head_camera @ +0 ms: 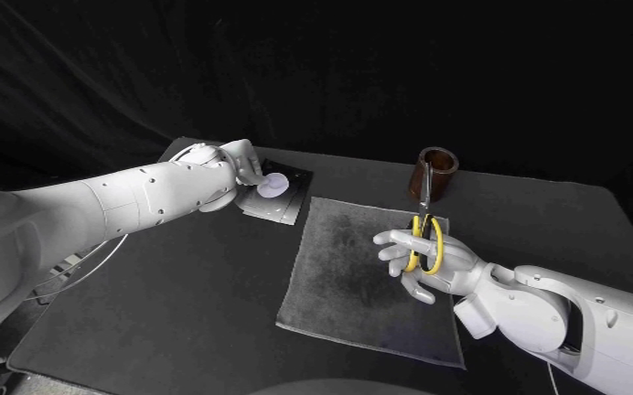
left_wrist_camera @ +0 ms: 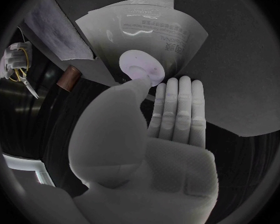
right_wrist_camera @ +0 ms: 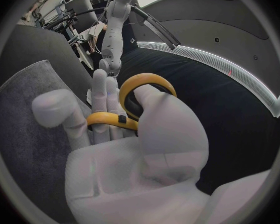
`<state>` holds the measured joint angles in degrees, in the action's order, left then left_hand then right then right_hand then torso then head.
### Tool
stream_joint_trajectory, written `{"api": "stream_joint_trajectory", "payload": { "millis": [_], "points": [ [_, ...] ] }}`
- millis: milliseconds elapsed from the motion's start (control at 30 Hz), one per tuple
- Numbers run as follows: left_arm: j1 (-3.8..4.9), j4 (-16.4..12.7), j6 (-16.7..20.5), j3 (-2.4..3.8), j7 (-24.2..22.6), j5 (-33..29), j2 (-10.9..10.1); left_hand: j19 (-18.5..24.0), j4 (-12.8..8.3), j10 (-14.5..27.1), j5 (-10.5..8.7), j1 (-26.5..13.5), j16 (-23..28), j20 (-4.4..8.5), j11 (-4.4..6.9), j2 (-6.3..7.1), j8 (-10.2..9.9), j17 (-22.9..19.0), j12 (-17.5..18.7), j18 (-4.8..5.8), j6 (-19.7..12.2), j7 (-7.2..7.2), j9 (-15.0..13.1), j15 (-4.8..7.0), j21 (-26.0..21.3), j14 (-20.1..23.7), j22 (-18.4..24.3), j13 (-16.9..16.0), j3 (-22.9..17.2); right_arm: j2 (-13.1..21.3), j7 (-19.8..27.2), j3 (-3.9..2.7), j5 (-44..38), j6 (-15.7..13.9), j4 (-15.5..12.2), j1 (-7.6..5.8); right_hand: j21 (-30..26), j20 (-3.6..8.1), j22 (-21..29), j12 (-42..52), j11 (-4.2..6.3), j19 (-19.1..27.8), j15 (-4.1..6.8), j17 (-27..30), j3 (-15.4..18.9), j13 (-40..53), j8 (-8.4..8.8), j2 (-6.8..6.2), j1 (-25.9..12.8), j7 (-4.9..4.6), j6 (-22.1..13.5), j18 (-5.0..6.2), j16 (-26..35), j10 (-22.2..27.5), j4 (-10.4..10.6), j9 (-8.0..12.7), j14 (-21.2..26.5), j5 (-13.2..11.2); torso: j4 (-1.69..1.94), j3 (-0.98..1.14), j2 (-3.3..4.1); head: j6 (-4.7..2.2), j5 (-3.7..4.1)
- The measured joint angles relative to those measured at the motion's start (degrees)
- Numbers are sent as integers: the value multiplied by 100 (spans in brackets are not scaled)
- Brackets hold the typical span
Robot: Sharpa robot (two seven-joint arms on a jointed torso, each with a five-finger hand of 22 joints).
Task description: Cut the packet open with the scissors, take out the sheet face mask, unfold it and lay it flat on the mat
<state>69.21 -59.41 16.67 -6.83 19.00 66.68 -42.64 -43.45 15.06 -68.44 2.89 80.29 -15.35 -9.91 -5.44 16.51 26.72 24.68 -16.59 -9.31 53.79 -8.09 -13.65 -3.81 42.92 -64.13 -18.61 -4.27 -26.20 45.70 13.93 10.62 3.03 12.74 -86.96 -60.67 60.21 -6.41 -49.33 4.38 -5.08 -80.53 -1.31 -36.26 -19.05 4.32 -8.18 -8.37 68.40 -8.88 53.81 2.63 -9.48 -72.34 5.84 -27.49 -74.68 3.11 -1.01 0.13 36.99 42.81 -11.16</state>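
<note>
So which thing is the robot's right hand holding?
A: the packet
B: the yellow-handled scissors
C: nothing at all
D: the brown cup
B: the right hand grips the yellow loops of the scissors over the mat.

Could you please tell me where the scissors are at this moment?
In the head view the scissors are in the right hand, over the right edge of the grey mat, blades pointing toward the brown holder.

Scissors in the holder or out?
Out: right hand grips the scissors, blades clear of the holder in the left wrist view.
</note>
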Motion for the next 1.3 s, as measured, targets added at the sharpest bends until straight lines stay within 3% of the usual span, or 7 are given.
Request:
{"api": "stream_joint_trajectory", "payload": {
  "millis": [200, 433, 567, 767, 967, 1133, 1300],
  "points": [
    [108, -241, -7, 75, -15, -99, -190, -172, 155, 258, 0, -66, -146, -210, -69, -25, -103, 143, 1, -2, -141, -56, 0, -63, -470, 264, 345, -84, 942, 5, -2, 0, -7, -1, 11, 0, 0, -1, 4, 0, 0, 0, 0, -1, 0, -1, 0, 0, 0, 6, 2, 0, 0, 0, 0, 0, 0, 0, -1, 0, 0, -13, -5],
    [155, -426, -6, 115, 31, -119, -351, -388, 167, 562, 0, 94, -306, -215, -134, -261, -181, 241, -179, -3, -322, -58, -30, -102, -750, 343, 571, -180, 1797, 14, -4, 0, -14, -1, 16, 0, 0, -2, 6, 0, 0, -1, 0, 0, 0, -2, 0, 0, 0, 8, 3, 0, 0, 0, 0, 1, 0, 0, -1, 3, 3, -19, -12],
    [166, -465, -10, 125, 110, -103, -427, -536, 171, 737, 0, 164, -390, -193, -167, -389, -190, 281, -304, -63, -468, -59, -65, -103, -816, 344, 649, -244, 2177, 17, -5, 0, -20, -2, 18, 0, -1, -6, 8, 0, 0, 12, 0, 2, 0, -2, 0, 0, 0, 10, 4, 0, 0, 0, 0, 1, 0, 0, -1, 7, 5, -19, -16],
    [169, -471, -52, 128, 357, -39, -491, -1089, 185, 780, 0, 10, -734, -16, -87, -623, 139, 453, -638, -63, -659, -131, -230, 49, -715, -251, 663, -370, 2534, 26, -6, 0, -32, -6, 19, 0, -1, 2, 10, 0, 1, 22, 0, -5, 0, -3, 0, 0, 0, 15, 8, 0, 0, 0, 0, 1, 1, 0, 1, 11, 5, -3, -35],
    [169, -411, -193, 125, 634, 6, -464, -1650, 195, 684, 0, -520, -1545, 248, 8, -636, 458, 964, -866, -62, -637, -109, -348, 239, -196, -1013, 404, -470, 3038, 30, -7, 0, -45, -9, 25, 0, -48, 2, 44, 22, 1, 22, 0, -7, 0, 2, 0, 0, 0, 16, 12, 0, 0, 1, 0, 1, 1, 0, -1, 8, 4, 4, -52],
    [146, -315, -311, 110, 807, 32, -342, -1770, 201, 660, 0, -574, -2194, 345, 55, -663, 662, 1423, -1050, -59, -680, -67, -406, 308, 259, -1175, 123, -578, 3311, 33, -7, 0, -53, -10, 27, 0, -48, 2, 52, 22, 2, 22, 0, -7, 0, 1, 0, 0, 0, 7, 36, -1, 0, 2, 0, 1, 1, 0, -3, 2, 4, 8, -56],
    [115, -232, -438, 97, 893, 46, -197, -1670, 184, 659, 0, -474, -2510, 395, 117, -807, 749, 1664, -1115, -51, -602, 51, -415, 374, 490, -1107, -37, -632, 3254, 34, -9, 0, -58, -12, 28, 1, -48, 2, 63, 22, 4, 22, 0, -7, 0, 1, 0, 1, 1, 9, 43, -1, 0, 3, 0, 2, 1, 0, -6, -6, 8, 9, -57]
  ]
}}
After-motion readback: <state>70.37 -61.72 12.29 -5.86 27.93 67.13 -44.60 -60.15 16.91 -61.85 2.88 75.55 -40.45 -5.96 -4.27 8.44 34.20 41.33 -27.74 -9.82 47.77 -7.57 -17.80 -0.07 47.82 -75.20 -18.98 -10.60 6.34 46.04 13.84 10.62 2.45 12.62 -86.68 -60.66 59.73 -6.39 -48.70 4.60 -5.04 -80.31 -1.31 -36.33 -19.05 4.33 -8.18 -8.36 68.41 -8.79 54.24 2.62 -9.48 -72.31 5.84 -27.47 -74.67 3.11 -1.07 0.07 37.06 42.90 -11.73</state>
